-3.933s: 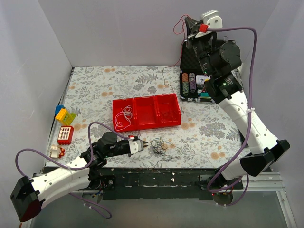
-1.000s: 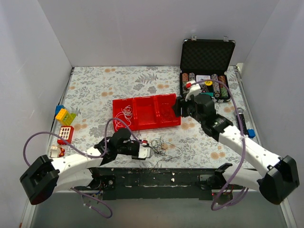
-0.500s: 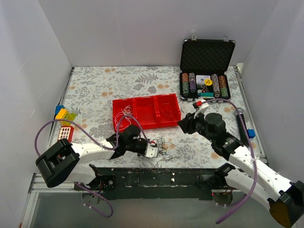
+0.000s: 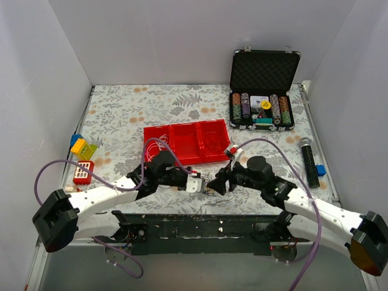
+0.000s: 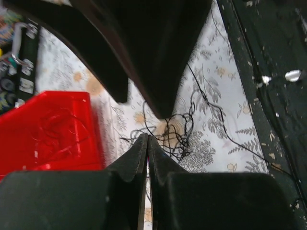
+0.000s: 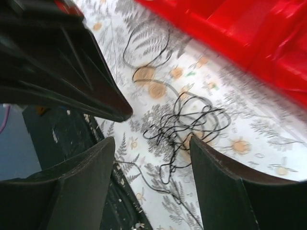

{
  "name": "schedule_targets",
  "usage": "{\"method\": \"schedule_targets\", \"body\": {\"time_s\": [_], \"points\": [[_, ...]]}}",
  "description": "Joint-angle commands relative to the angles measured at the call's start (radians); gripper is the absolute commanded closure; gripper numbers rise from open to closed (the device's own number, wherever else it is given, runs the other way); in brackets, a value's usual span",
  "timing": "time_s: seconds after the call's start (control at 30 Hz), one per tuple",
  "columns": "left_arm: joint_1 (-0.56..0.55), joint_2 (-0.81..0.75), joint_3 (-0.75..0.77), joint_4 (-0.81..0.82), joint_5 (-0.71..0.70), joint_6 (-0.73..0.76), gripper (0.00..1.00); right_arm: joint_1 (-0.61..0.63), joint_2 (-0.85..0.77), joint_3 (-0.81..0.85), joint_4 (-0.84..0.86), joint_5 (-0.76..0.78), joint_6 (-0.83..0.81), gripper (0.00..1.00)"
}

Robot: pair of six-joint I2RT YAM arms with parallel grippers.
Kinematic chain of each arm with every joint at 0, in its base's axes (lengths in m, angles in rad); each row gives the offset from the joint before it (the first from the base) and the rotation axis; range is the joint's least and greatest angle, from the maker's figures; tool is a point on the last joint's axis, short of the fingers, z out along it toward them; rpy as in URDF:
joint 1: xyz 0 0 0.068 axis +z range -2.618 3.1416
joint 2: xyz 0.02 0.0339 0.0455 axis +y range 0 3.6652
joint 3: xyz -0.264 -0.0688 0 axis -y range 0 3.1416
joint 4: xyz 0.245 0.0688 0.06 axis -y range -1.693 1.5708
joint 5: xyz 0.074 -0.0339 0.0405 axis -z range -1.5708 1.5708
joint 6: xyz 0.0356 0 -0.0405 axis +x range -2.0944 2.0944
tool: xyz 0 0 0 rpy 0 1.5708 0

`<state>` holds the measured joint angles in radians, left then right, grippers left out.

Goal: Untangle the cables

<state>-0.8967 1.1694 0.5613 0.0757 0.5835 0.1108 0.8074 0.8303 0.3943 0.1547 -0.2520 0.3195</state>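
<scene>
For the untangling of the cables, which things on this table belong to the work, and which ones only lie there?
Belong to the job:
- black cable tangle
- red tray, holding a white cable
- left gripper, fingers shut
- right gripper, fingers open

Only lying about:
- poker chip case
- microphone
- toy blocks

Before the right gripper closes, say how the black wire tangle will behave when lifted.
Probably floppy: the black wire tangle lies in loose hair-thin loops. Likely very light, rising as one clump, since strands cross. Such thin strands may slip from the open right gripper.
</scene>
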Motion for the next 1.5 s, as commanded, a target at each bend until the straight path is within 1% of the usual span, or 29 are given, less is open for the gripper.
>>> {"method": "schedule_targets", "body": {"time_s": [0.0,0.17,0.23,0.27,0.3,0.33,0.37,0.47,0.53,0.6,0.67,0.77,0.83,1.03,1.07,1.1,1.17,1.2,1.27,1.3,1.4,1.47], "points": [[-0.016,-0.091,0.072,-0.114,0.009,-0.052,1.0,0.082,0.117,-0.002,0.115,0.06,0.023,0.3],[-0.031,-0.148,0.029,-0.16,-0.007,-0.057,1.0,0.098,0.211,0.006,0.12,0.172,0.016,0.46],[-0.033,-0.155,0.005,-0.16,-0.016,-0.059,1.0,0.102,0.225,0.011,0.102,0.207,0.006,0.47],[-0.034,-0.157,-0.004,-0.156,-0.02,-0.062,0.97,0.105,0.228,0.012,0.098,0.217,0.001,0.46],[-0.034,-0.154,-0.014,-0.148,-0.025,-0.068,0.91,0.108,0.231,0.012,0.098,0.223,-0.003,0.45],[-0.036,-0.151,-0.02,-0.134,-0.03,-0.072,0.84,0.11,0.237,0.012,0.1,0.229,-0.008,0.44],[-0.036,-0.143,-0.026,-0.116,-0.036,-0.083,0.73,0.111,0.25,0.014,0.1,0.237,-0.013,0.43],[-0.036,-0.097,-0.028,-0.082,-0.054,-0.103,0.63,0.113,0.291,0.023,0.117,0.247,-0.02,0.43],[-0.036,-0.064,-0.015,-0.05,-0.062,-0.103,0.62,0.116,0.319,0.029,0.137,0.244,-0.023,0.43],[-0.036,-0.044,-0.009,-0.03,-0.063,-0.143,0.62,0.118,0.343,0.034,0.157,0.243,-0.023,0.45],[-0.039,-0.034,-0.018,-0.008,-0.05,-0.138,0.62,0.122,0.365,0.035,0.177,0.246,-0.023,0.46],[-0.045,-0.013,-0.028,0.019,-0.045,-0.131,0.63,0.125,0.386,0.032,0.209,0.283,-0.017,0.51],[-0.047,0.001,-0.029,0.025,-0.048,-0.131,0.63,0.125,0.4,0.025,0.241,0.293,-0.008,0.57],[-0.05,0.004,-0.054,0.045,-0.048,-0.125,0.64,0.125,0.423,-0.011,0.356,0.3,0.001,0.88],[-0.05,0.007,-0.057,0.048,-0.048,-0.123,0.64,0.125,0.421,-0.018,0.362,0.298,0.003,0.95],[-0.05,0.01,-0.061,0.053,-0.048,-0.123,0.64,0.125,0.409,-0.02,0.353,0.3,0.004,0.99],[-0.05,0.015,-0.08,0.071,-0.05,-0.122,0.62,0.127,0.353,-0.034,0.341,0.306,0.009,0.99],[-0.051,0.024,-0.087,0.085,-0.053,-0.119,0.59,0.127,0.311,-0.043,0.329,0.309,0.016,0.99],[-0.051,0.05,-0.106,0.127,-0.065,-0.115,0.44,0.127,0.229,-0.063,0.3,0.306,0.032,0.99],[-0.051,0.068,-0.113,0.154,-0.073,-0.115,0.39,0.127,0.186,-0.072,0.286,0.307,0.041,0.99],[-0.051,0.125,-0.124,0.239,-0.102,-0.134,0.33,0.128,0.083,-0.107,0.221,0.329,0.064,0.99],[-0.051,0.163,-0.115,0.274,-0.106,-0.141,0.32,0.13,0.018,-0.132,0.191,0.339,0.079,0.99]]}}
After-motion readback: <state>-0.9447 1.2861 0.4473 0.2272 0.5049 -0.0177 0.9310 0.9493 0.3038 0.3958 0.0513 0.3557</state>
